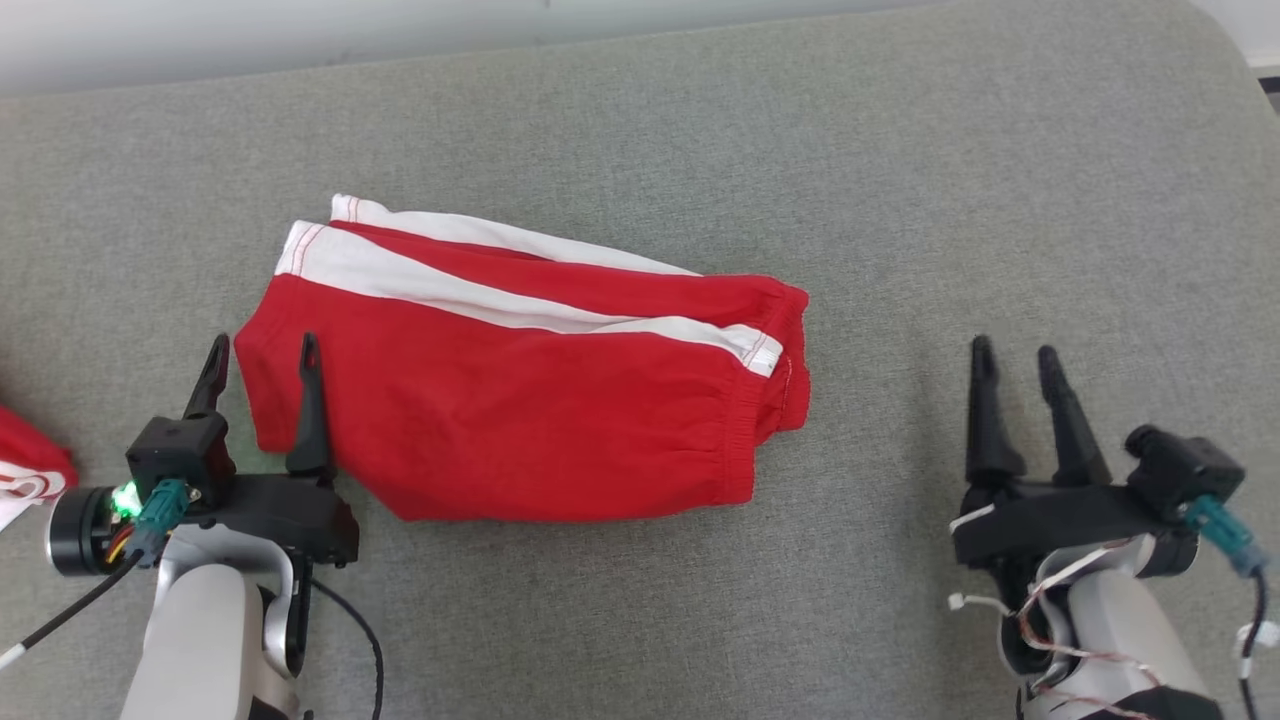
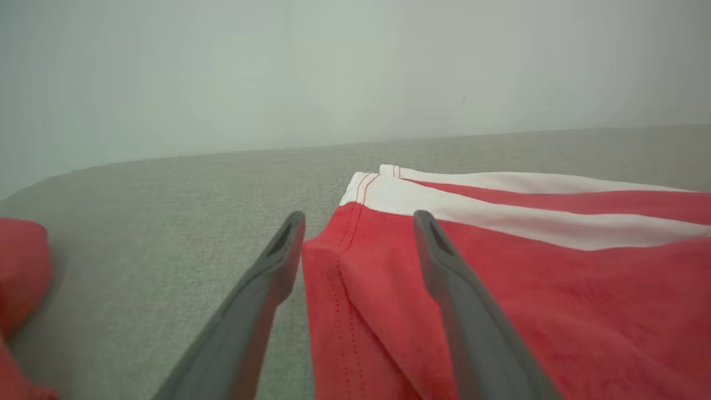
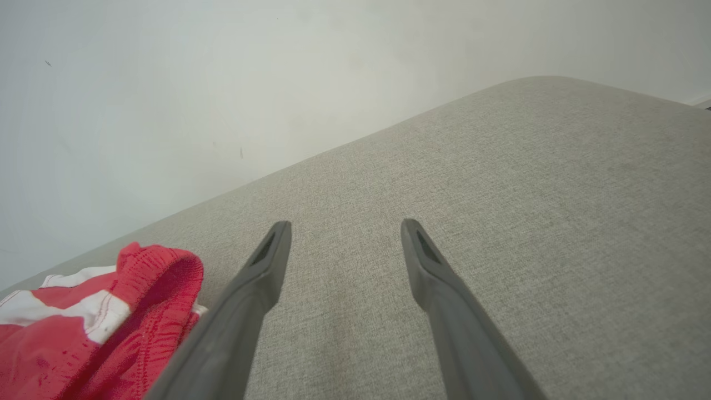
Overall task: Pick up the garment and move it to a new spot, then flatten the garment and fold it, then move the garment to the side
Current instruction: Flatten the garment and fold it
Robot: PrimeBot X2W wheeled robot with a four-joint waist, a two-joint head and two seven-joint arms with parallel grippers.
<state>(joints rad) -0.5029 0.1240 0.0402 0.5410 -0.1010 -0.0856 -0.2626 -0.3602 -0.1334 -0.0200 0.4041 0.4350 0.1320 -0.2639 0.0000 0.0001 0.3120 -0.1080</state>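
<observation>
The red shorts lie folded mid-bench, waistband rightward. The left pincer, wide, straddles their hem corner, likely poised to nip it for moving aside. The right pincer, also wide, hangs empty, well apart from the waistband.

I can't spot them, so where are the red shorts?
In the head view, the red shorts lie on the grey fabric surface, left of centre, one corner at the open left gripper.
</observation>
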